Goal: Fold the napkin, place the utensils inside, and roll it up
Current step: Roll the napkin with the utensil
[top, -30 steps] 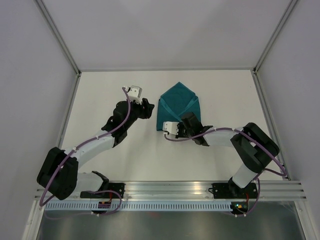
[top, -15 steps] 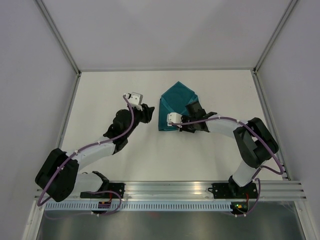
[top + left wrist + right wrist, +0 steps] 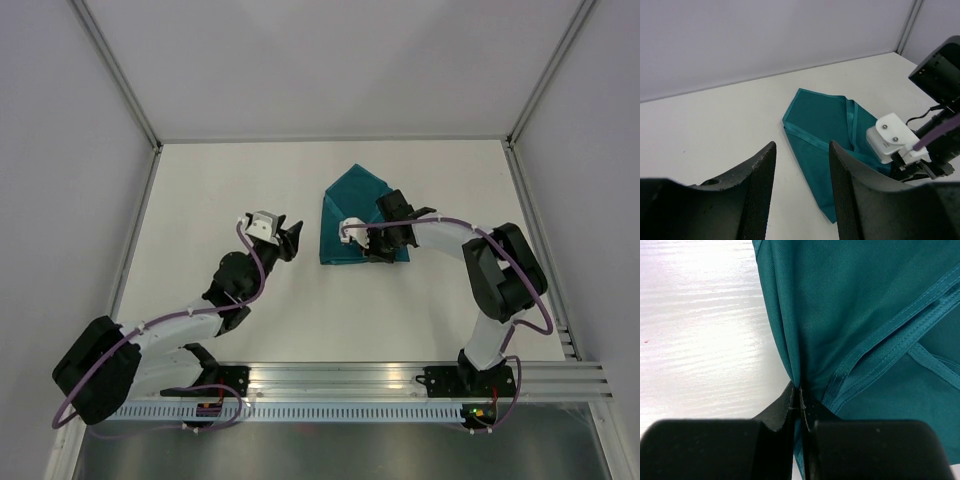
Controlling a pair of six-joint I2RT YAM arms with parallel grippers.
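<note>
The teal napkin (image 3: 350, 205) lies folded into a pointed shape on the white table, back centre. It also shows in the left wrist view (image 3: 822, 125) and fills the right wrist view (image 3: 875, 305). My right gripper (image 3: 378, 246) is over its near right part, shut on a bunched fold of the cloth (image 3: 799, 385). My left gripper (image 3: 287, 240) is open and empty, left of the napkin and apart from it; its fingers (image 3: 757, 192) frame the cloth's left edge. The knife is not in view.
The white table (image 3: 200, 180) is bounded by grey walls at the back and sides. A metal rail (image 3: 340, 385) with the arm bases runs along the near edge.
My right gripper has barely moved from its place, and the napkin's shape looks much the same. My left gripper has drawn back toward me and slightly up.
</note>
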